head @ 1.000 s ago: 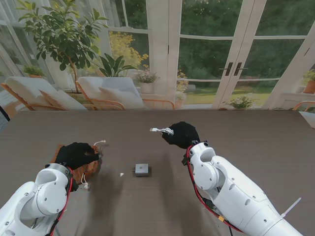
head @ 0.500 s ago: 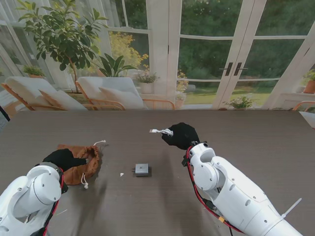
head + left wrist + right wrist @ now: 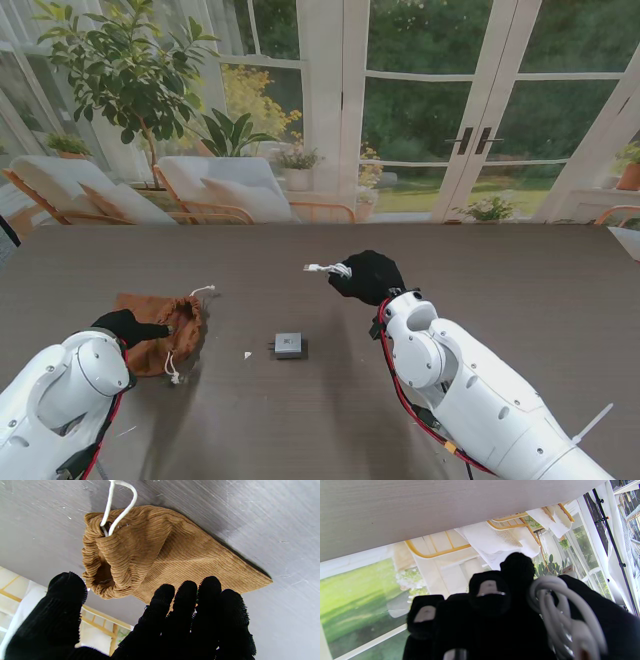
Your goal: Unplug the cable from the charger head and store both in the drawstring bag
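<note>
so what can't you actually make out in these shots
- Inside of the tan corduroy drawstring bag: its mouth is dark in the left wrist view.
- White coiled cable: mostly wrapped by the right robot hand.
- Small grey square charger head: too small to show its port.

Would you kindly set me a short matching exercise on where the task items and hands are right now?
Things:
1. cable
2. charger head
3. drawstring bag
4. left hand

States:
A. lies alone mid-table
B. open, at the bag
C. bunched in the right hand
D. brown, mouth open, on the table

Pairs: 1-C, 2-A, 3-D, 4-B
</note>
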You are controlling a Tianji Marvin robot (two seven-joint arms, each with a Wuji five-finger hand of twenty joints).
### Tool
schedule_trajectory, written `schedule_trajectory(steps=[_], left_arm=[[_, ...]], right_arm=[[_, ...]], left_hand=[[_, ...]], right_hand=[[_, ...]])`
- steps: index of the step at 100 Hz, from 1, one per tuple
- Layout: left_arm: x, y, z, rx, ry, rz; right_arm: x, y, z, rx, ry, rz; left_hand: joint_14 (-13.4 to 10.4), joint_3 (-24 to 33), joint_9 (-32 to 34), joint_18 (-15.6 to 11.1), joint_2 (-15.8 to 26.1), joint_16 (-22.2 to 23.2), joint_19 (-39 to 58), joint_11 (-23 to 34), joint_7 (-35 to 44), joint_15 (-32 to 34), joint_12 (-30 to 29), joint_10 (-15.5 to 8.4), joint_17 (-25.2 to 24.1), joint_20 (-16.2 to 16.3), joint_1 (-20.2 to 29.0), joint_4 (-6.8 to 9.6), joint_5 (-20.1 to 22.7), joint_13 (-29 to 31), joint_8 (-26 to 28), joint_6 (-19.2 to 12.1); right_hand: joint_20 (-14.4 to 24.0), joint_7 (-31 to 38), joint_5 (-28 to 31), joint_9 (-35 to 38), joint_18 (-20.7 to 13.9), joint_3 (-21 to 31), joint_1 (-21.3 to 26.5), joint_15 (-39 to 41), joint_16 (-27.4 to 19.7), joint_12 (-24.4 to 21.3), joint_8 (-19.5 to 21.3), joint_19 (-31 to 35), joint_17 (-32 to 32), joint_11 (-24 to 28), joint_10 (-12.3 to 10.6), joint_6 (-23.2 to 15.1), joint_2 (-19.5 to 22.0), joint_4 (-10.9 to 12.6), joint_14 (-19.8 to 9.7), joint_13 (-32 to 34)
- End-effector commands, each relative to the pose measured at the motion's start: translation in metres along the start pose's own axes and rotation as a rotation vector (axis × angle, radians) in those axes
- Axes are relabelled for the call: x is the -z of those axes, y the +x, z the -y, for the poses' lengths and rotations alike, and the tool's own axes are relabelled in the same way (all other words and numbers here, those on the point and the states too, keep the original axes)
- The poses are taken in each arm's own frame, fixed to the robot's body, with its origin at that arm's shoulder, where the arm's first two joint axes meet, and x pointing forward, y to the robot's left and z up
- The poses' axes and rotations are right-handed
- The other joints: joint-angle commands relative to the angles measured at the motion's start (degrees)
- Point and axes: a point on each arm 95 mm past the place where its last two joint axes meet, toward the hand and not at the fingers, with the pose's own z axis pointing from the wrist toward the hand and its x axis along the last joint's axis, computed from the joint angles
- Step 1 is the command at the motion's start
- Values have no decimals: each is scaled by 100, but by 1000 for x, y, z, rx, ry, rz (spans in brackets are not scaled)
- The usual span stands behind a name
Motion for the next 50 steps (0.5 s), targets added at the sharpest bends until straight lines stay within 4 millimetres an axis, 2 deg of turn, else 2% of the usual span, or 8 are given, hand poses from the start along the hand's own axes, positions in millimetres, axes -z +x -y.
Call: schedule_trajectory(steps=[1,50], left_arm=[[-3,-2,-3,1,-19,10],[-27,2,-4,-26,-53,52]], right_arm=[[1,2,4,-5,19,-7],[1,-2,5,-7,23,-1]], left_hand=[[237,-115,148,139,138,107,320,113,70,205,105,190,168,132,-210,-58,135,191,39,259],[245,-375,369,203,360,163,526,301,249,430,256,177,538,243,-363,-35,389,493,99,198]], right_hand=[[21,372,133,207,-692,-51,214,301,18,83,-15,1259,3260,636,501,404,219,122,-426,-56],[24,367,141,207,-695,-49,205,300,19,86,-13,1259,3261,644,495,396,221,126,-436,-55]])
